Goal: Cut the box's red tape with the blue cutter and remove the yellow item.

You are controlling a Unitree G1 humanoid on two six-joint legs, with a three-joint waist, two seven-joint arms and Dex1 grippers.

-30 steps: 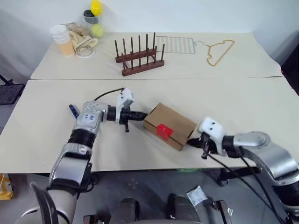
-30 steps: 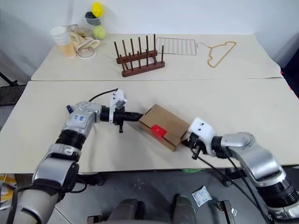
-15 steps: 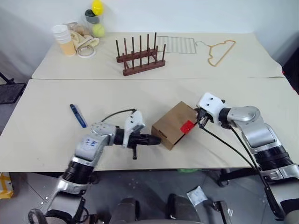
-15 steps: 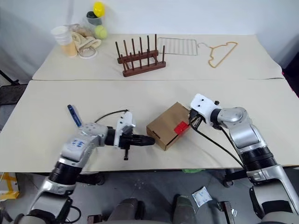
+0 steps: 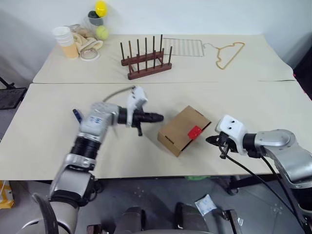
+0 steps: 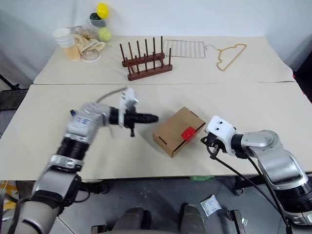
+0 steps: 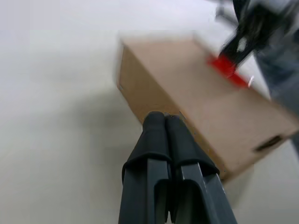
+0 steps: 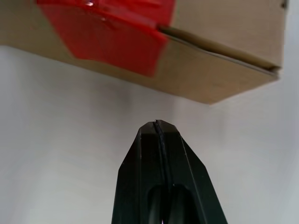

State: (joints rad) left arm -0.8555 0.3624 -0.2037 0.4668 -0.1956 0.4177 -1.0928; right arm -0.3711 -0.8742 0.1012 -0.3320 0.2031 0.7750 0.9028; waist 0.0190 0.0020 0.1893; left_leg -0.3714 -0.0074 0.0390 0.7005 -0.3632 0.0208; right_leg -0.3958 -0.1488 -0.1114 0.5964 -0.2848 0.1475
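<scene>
The brown box (image 5: 181, 127) lies slantwise on the near table, its red tape (image 5: 194, 131) folded over the right-hand edge. My left gripper (image 5: 160, 117) is shut and empty, its tip just left of the box and a short gap away. In the left wrist view its black fingers (image 7: 163, 128) point at the box's long side wall (image 7: 154, 93). My right gripper (image 5: 209, 140) is shut and empty, a little to the right of the tape; its wrist view shows the tape (image 8: 107, 28) close ahead. The blue cutter (image 5: 76, 115) peeks out behind my left forearm. The yellow item is hidden.
On the far table stand a wooden peg rack (image 5: 145, 59), a wire grid (image 5: 183, 47), a wooden hanger (image 5: 229, 53), stacked cups (image 5: 66, 41) and a jar with a yellow ball and a tennis ball (image 5: 100, 22). A seam (image 5: 234, 81) divides the two tables.
Over the second the box swung round so the tape faces right. Since half a second ago my left gripper moved from the box's near corner toward its far-left side, and my right gripper pulled back off the tape.
</scene>
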